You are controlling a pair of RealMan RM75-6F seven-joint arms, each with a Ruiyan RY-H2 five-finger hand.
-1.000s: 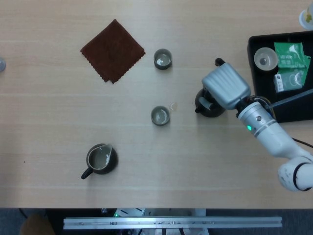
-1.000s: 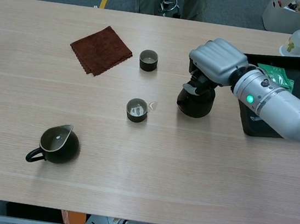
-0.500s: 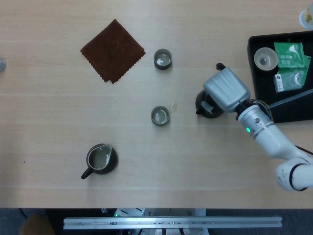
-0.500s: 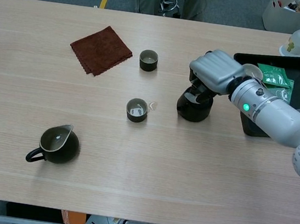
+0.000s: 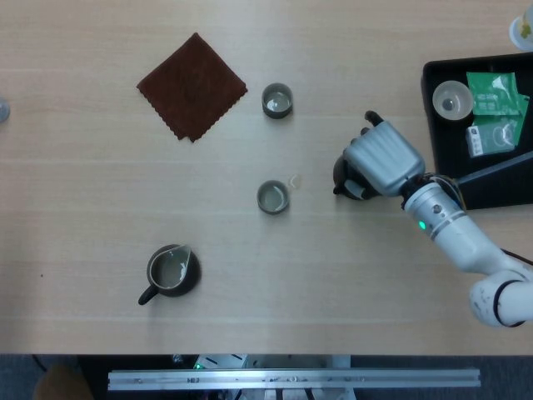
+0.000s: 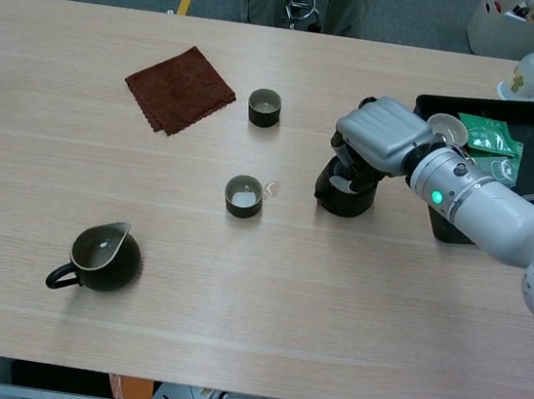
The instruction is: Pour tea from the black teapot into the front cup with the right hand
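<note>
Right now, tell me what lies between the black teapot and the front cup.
Bare tabletop, apart from a small clear, curved object on the wood just right of the front cup. The head view shows this stretch up to the black teapot.

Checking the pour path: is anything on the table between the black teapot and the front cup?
Yes, a small clear, curved object just right of the front cup. Otherwise bare table lies between the black teapot, under the right hand, and the front cup.
</note>
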